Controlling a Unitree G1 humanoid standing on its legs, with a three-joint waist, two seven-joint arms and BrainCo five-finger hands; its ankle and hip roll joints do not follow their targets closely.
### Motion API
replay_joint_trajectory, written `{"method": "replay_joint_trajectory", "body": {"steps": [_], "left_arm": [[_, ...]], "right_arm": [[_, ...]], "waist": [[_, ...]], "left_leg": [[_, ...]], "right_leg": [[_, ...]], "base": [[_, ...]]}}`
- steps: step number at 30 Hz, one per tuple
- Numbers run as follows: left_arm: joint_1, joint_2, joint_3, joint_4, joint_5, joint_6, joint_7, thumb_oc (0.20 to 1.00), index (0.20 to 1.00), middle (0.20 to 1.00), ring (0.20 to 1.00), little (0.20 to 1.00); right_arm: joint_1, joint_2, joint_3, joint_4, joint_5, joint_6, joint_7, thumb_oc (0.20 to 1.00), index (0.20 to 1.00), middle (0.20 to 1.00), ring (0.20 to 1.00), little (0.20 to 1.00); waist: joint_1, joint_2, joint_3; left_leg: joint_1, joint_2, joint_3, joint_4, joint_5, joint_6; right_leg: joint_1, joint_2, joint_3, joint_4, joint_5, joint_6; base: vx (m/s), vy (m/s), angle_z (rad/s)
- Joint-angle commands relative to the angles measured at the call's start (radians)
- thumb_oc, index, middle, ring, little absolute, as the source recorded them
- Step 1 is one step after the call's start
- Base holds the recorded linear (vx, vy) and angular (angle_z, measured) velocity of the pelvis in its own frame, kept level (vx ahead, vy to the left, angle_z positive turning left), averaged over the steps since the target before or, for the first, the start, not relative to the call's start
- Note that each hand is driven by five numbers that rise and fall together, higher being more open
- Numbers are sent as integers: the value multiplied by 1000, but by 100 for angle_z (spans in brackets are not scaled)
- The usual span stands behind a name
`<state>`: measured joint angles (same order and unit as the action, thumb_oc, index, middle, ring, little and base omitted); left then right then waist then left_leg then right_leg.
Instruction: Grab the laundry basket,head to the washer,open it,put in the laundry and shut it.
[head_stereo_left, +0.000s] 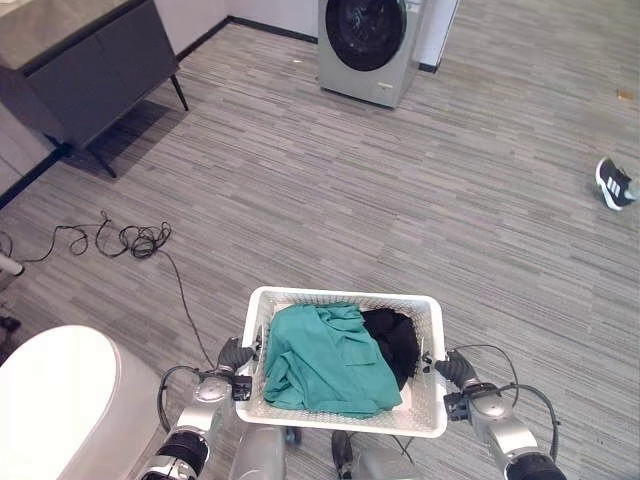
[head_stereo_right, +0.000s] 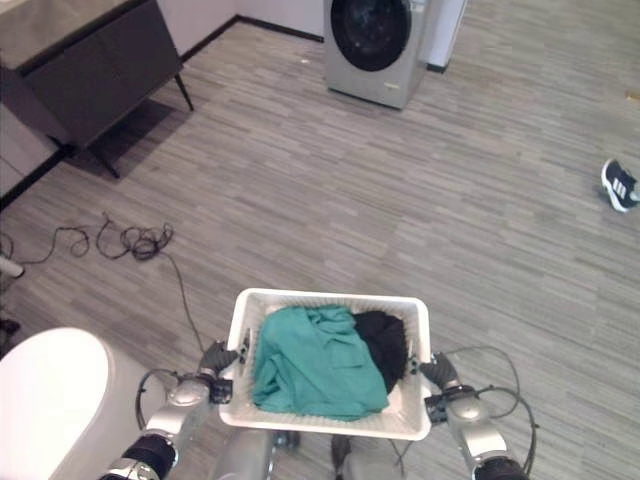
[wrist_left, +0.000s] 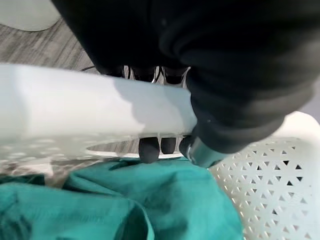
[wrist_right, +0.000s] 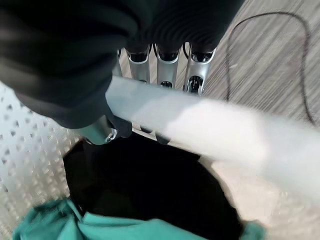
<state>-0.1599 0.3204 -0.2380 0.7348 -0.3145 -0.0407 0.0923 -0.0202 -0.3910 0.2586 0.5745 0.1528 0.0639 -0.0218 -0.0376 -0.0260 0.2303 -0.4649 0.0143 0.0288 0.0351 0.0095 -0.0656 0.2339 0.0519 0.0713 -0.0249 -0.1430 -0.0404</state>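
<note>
A white perforated laundry basket (head_stereo_left: 342, 424) hangs in front of me, above the floor. It holds a teal garment (head_stereo_left: 325, 360) and a black one (head_stereo_left: 395, 343). My left hand (head_stereo_left: 233, 358) grips the basket's left rim; its fingers (wrist_left: 149, 149) curl round the rim (wrist_left: 90, 107). My right hand (head_stereo_left: 452, 369) holds the right rim, with its fingers (wrist_right: 165, 62) wrapped over that edge (wrist_right: 210, 127). The silver washer (head_stereo_left: 365, 45), its round dark door closed, stands at the far wall ahead.
A dark cabinet (head_stereo_left: 85, 70) on thin legs stands at the far left. A black cable (head_stereo_left: 125, 240) lies coiled on the floor at the left. A white rounded object (head_stereo_left: 55, 395) sits near my left side. A black shoe (head_stereo_left: 615, 185) lies at the right.
</note>
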Motion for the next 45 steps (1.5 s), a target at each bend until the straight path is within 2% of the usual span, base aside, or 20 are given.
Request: {"method": "replay_joint_trajectory", "body": {"steps": [1,3,6,7,9,10,11,12,14,16,20,24,26,30,31,33,37,40,43,45], "left_arm": [[15,57,47,-51,-45,-12,-22,200,200,200,200,200],[24,66,46,-78,-38,-18,-21,200,200,200,200,200],[16,72,36,-85,-29,-15,-19,200,200,200,200,200],[15,72,30,-89,-26,-10,-26,200,200,200,200,200],[22,67,36,-86,-16,-4,-26,200,200,200,200,200],[21,67,37,-83,-12,-4,-27,200,200,200,200,200],[21,71,45,-78,-12,-6,-30,200,200,200,200,200],[21,72,48,-78,-12,-7,-31,200,200,200,200,200],[3,68,46,-66,-12,-8,-37,200,200,200,200,200],[-2,63,55,-58,-10,-16,-38,200,200,200,200,200],[-6,40,38,-18,-7,-20,-56,200,200,200,200,200],[-29,20,24,18,-32,-13,-60,200,200,200,200,200],[-49,20,19,28,-41,-16,-47,200,200,200,200,200],[-64,9,-4,-8,-48,-21,-39,200,200,200,200,200],[-86,7,-27,-2,-29,-22,-44,200,200,200,200,200],[-90,24,-32,-9,-13,-22,-50,200,200,200,200,200],[-55,76,-18,-21,16,-23,-60,200,200,200,200,200],[-36,99,4,-26,13,-25,-52,200,200,200,200,200],[-23,108,8,-35,23,-20,-55,200,200,200,200,200],[-19,111,20,-42,22,-18,-57,200,200,200,200,200]], "right_arm": [[-63,-50,-71,-55,39,-71,26,200,200,200,200,200],[-70,-34,-69,-70,36,-73,33,200,200,200,200,200],[-81,-10,-76,-56,60,-76,38,200,200,200,200,200],[-88,11,-86,-34,109,-74,53,200,200,200,200,200],[-87,21,-95,-9,136,-73,60,200,200,200,200,200],[-86,21,-96,0,140,-72,62,200,200,200,200,200],[-89,18,-94,5,147,-74,70,200,200,200,200,200],[-92,12,-94,7,149,-73,70,200,200,200,200,200],[-97,1,-98,8,157,-69,61,200,200,200,200,200],[-96,1,-97,-21,169,-76,74,200,200,200,200,200],[-63,-35,-99,-31,193,-81,95,200,200,200,200,200],[-55,-73,-96,-35,171,-82,78,200,200,200,200,200],[-62,-83,-94,-24,165,-78,58,200,200,200,200,200],[-25,-91,-111,-59,172,-75,53,200,200,200,200,200],[-12,-79,-109,-55,166,-87,50,200,200,200,200,200],[0,-66,-91,-76,144,-96,55,200,200,200,200,200],[-40,-28,-57,-30,127,-89,87,200,200,200,200,200],[-54,-12,-43,-19,115,-84,104,200,200,200,200,200],[-56,-5,-47,-27,114,-83,102,200,200,200,200,200],[-57,-3,-54,-36,114,-82,106,200,200,200,200,200]], "waist": [[40,2,-62],[59,-18,-68],[61,-40,-52],[56,-16,-42],[40,8,-40],[35,15,-43],[13,2,-38],[5,-10,-36],[-19,-26,-38],[-39,-18,-40],[-75,-18,-59],[-86,-19,-32],[-68,-50,-13],[-22,-32,-5],[9,-16,-9],[39,-1,-20],[97,-22,-30],[106,-11,-21],[91,14,-8],[76,14,-9]], "left_leg": [[122,67,-30,26,152,-6],[89,39,-21,113,145,16],[125,-2,18,212,40,65],[208,-9,27,200,1,90],[302,-23,23,157,-25,102],[335,-26,19,140,-32,102],[417,-60,14,108,-62,95],[448,-77,10,102,-83,85],[520,-100,-16,100,-118,61],[579,-93,-38,100,-143,42],[628,-83,-87,192,-157,20],[438,-45,-45,670,89,-94],[331,-31,27,813,57,-68],[223,-7,103,502,20,-22],[207,-3,81,218,40,2],[194,29,13,14,120,-9],[238,-22,2,116,58,47],[327,-25,20,98,6,94],[377,-10,34,74,-8,103],[417,-24,52,57,-24,106]], "right_leg": [[-95,-43,16,165,-51,125],[-114,-68,23,292,-49,147],[-223,-100,15,607,193,221],[-303,-103,-30,750,282,213],[-390,-72,-66,815,252,208],[-432,-61,-88,787,241,205],[-468,-132,-208,587,175,186],[-480,-139,-243,436,152,183],[-487,-137,-244,125,191,196],[-540,-177,-244,23,237,216],[-518,-153,-152,105,271,199],[-432,-131,-155,149,216,124],[-381,-136,-168,145,184,100],[-301,-97,-191,116,132,114],[-263,-73,-184,102,106,129],[-202,-53,-162,107,55,134],[-227,-78,-131,359,17,185],[-356,-106,-152,666,214,256],[-421,-133,-213,751,221,256],[-452,-175,-270,671,210,237]], "base": [[681,205,-71],[602,270,-153],[605,338,-58],[722,429,-12],[652,345,10],[777,289,5],[802,208,13],[851,131,34],[700,-12,70],[694,-33,74],[567,-82,79],[372,-193,47],[362,-278,15],[466,-128,-25],[655,66,-24],[816,195,-59],[634,250,-115],[373,238,-28],[219,183,10],[291,130,1]]}}
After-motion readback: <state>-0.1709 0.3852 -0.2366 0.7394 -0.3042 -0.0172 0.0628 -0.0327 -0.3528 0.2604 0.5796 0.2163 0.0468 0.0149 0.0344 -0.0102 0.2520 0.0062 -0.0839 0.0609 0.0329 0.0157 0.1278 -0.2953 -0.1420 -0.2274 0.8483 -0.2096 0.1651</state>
